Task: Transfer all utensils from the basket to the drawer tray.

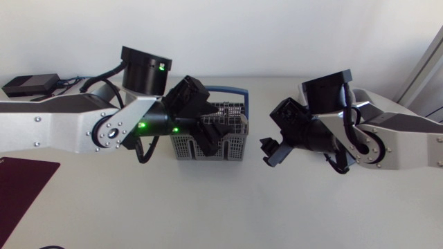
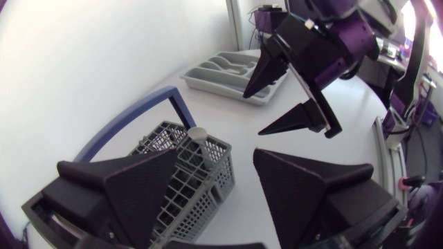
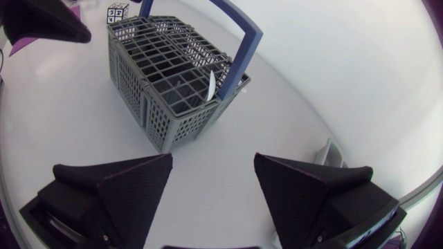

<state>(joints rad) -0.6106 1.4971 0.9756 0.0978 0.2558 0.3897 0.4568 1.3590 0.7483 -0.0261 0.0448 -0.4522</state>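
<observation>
- Head view: our left gripper point(image 1: 211, 142) hangs open and empty over the grey plastic lattice basket with the blue hoop handle point(image 1: 185, 146), at frame centre. Our right gripper point(image 1: 268, 152), fingers parted and holding nothing, sits just right of it. The drawer tray is mostly hidden behind our right arm here. We judge the wrists close enough that a reach by either could strike the other.
- Left wrist view: a pale slender utensil point(image 2: 197, 135) stands in a corner compartment of the basket, ahead of the fingers and near the handle. The grey divided plastic drawer tray point(image 2: 228, 72) lies well beyond, behind the right gripper. A finger catching the lattice or the handle could drag or tip the basket.
- Right wrist view: the basket stands ahead of the open fingers. The thin utensil may slip from a shallow pinch.
</observation>
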